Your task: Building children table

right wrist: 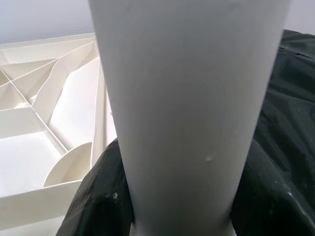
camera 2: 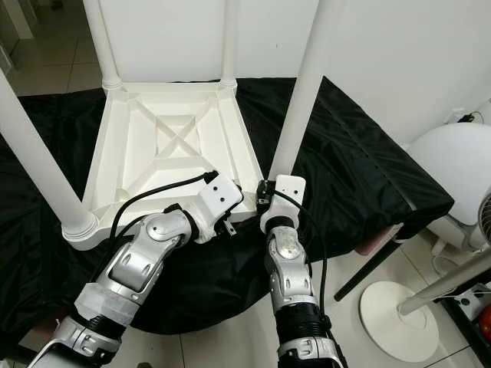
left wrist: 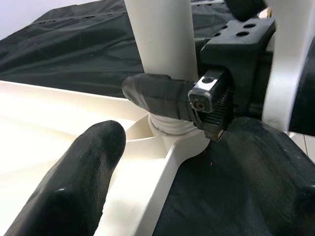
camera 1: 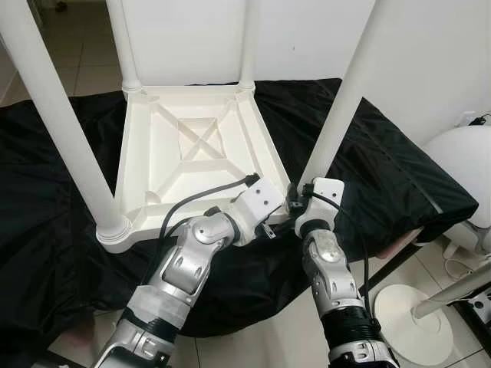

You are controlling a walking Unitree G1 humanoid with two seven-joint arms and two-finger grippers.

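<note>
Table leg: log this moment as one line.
table: upside down on black cloth | right gripper: shut on near-right leg at its socket | left gripper: open, beside that corner

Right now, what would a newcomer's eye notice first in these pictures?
The white table lying upside down on the black cloth, legs pointing up. At its near right corner, the right hand grips the base of one leg, while the left hand reaches in beside it.

Head pair downward over upturned table [camera 1: 192, 146]; wrist views close on near-right leg [right wrist: 189, 113].
</note>
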